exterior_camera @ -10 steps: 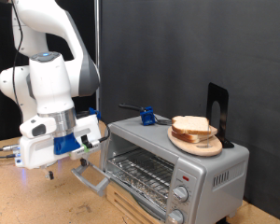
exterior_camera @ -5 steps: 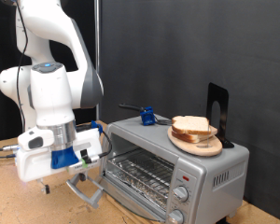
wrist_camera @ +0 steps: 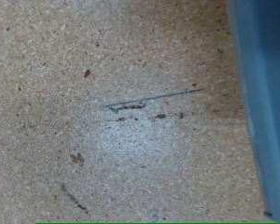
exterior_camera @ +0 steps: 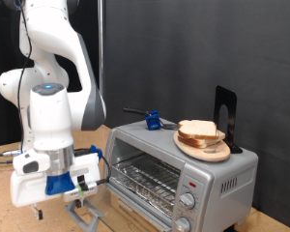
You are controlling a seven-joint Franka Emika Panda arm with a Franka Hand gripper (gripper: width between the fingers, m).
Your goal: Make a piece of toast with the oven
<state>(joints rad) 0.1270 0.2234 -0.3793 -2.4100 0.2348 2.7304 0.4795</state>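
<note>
The oven [exterior_camera: 222, 174] stands at the exterior view's right with its door swung down and open, showing the inner wire rack [exterior_camera: 145, 179]. Slices of bread [exterior_camera: 199, 130] lie stacked on a round wooden plate [exterior_camera: 205, 150] on the oven's top. My gripper [exterior_camera: 79, 196] hangs low over the table at the exterior view's left of the oven, close to the lowered door's handle [exterior_camera: 90, 215]. No bread is in it. The wrist view shows only the wooden tabletop [wrist_camera: 112, 112] and a blurred blue-grey edge [wrist_camera: 263, 103]; no fingers show there.
A blue clamp [exterior_camera: 153, 121] and a black upright stand [exterior_camera: 225, 116] sit on the oven's top. Two round knobs [exterior_camera: 188, 201] are on the oven's right front. Cables [exterior_camera: 2, 155] trail on the table at the left. A black curtain [exterior_camera: 203, 48] hangs behind.
My hand has dropped lower and moved towards the exterior view's left. The door handle has gone down with it, and the door lies further open.
</note>
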